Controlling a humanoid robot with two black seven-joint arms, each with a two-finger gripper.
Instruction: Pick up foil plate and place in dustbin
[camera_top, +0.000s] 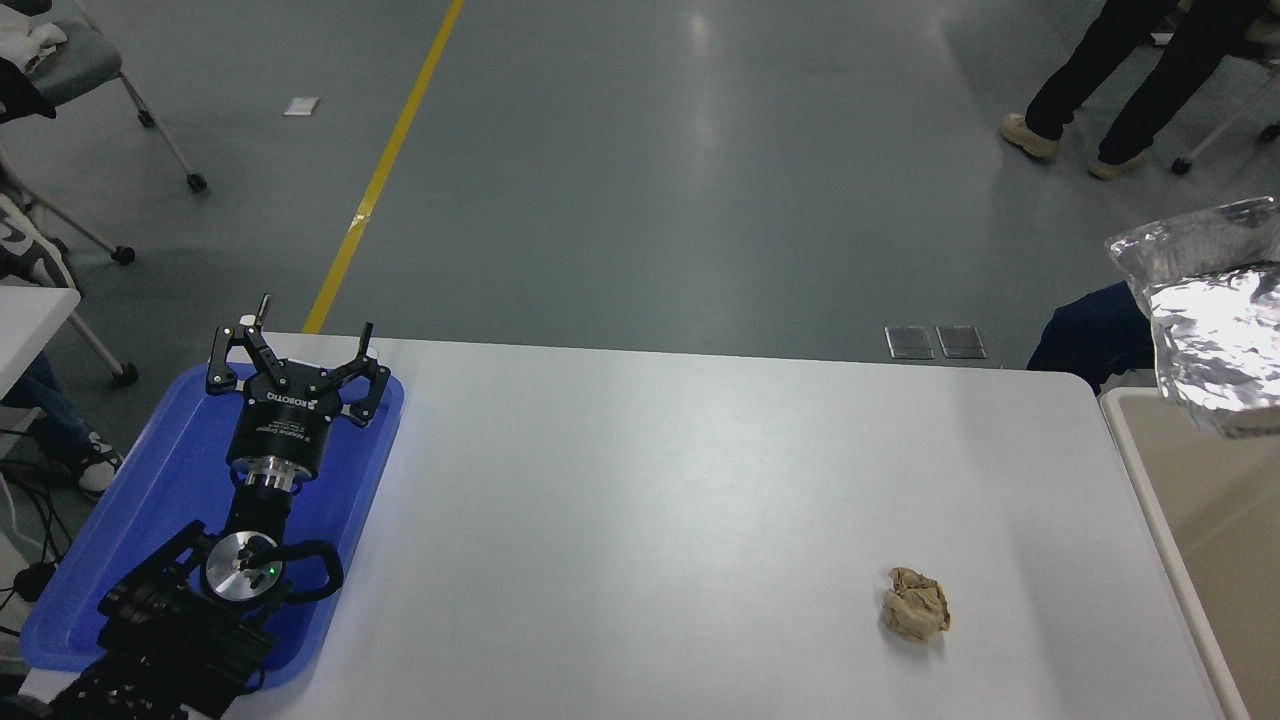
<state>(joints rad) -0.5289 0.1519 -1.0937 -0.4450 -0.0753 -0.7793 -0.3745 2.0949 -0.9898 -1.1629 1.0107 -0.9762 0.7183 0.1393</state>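
The foil plate (1205, 325) is shiny, crinkled silver. It hangs tilted in the air at the right edge of the head view, cut off by the picture's edge, over the far corner of the dustbin (1160, 500). The dustbin is beige with a pale rim and stands against the table's right side. What holds the plate is hidden beyond the edge; my right gripper does not show. My left gripper (290, 345) is open and empty, parked over the blue tray (150, 520) at the lower left.
A crumpled brown paper ball (915, 604) lies on the white table (650, 500) near its front right. A person's legs (1110, 80) stand on the floor at the top right. Wheeled chairs (90, 90) stand at the far left.
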